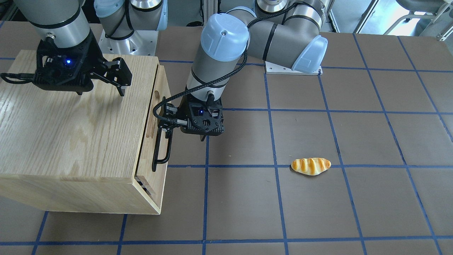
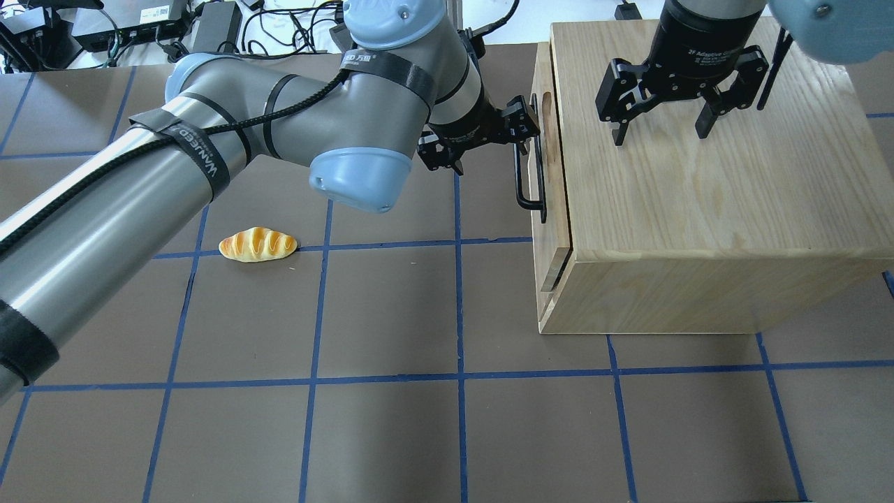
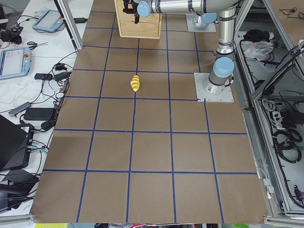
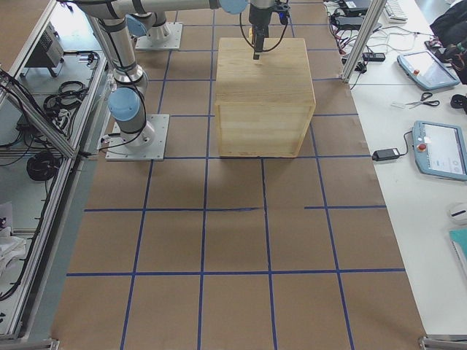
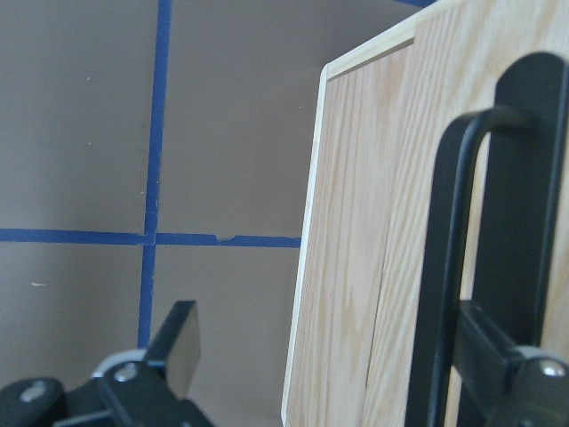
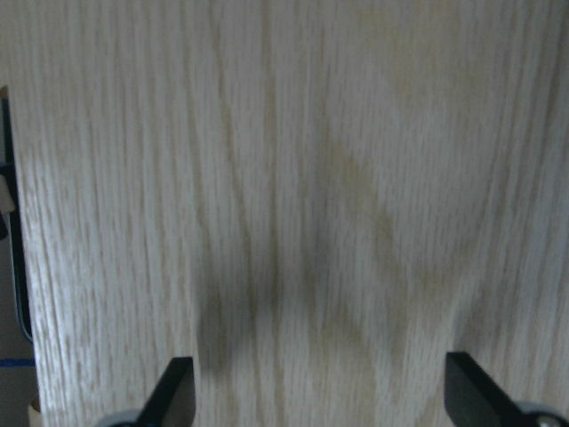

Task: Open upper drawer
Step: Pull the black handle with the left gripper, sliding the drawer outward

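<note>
The upper drawer (image 1: 147, 159) is the light oak front of the wooden cabinet (image 1: 70, 134), with an oblong slot and a long black bar handle (image 1: 161, 152). It stands slightly out from the box, and a narrow gap shows in the overhead view (image 2: 552, 230). My left gripper (image 1: 184, 136) is open and straddles the handle (image 5: 444, 267). One finger (image 5: 507, 374) sits between the bar and the drawer front, the other finger (image 5: 178, 351) on the outside. My right gripper (image 2: 660, 136) is open and empty, hovering over the cabinet top (image 6: 320, 222).
A glazed bread roll (image 1: 310, 166) lies on the brown table, apart from the cabinet; it also shows in the overhead view (image 2: 257, 244). The table carries a grid of blue tape lines. The robot bases stand at the table's back edge.
</note>
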`<state>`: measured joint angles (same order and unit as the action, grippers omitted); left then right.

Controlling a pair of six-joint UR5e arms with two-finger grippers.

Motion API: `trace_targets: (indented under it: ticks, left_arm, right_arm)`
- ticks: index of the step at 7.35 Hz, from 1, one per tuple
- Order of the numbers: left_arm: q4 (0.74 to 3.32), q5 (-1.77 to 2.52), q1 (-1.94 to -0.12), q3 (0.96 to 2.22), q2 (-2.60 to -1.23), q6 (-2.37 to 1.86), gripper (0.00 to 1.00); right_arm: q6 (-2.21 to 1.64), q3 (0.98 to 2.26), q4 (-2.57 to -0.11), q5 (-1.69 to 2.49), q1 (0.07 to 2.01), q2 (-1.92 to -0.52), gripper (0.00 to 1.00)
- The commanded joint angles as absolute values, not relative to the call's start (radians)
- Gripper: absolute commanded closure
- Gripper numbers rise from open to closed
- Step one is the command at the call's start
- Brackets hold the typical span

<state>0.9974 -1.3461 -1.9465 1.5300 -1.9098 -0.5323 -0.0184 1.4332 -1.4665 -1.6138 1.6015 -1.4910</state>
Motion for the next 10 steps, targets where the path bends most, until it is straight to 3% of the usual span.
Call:
trace_targets:
  ticks: [1,10]
  left_arm:
    - [0.999,-1.347,-1.934,1.531,-1.911,-0.532,0.00]
    - [1.037,-1.379,-1.896,1.532,-1.911,-0.517,0.00]
  right_arm:
    - [-0.020,1.433,-1.466,-1.614,1.601,-1.491,0.00]
    - [-0.020,1.433,-1.466,-1.614,1.601,-1.491,0.00]
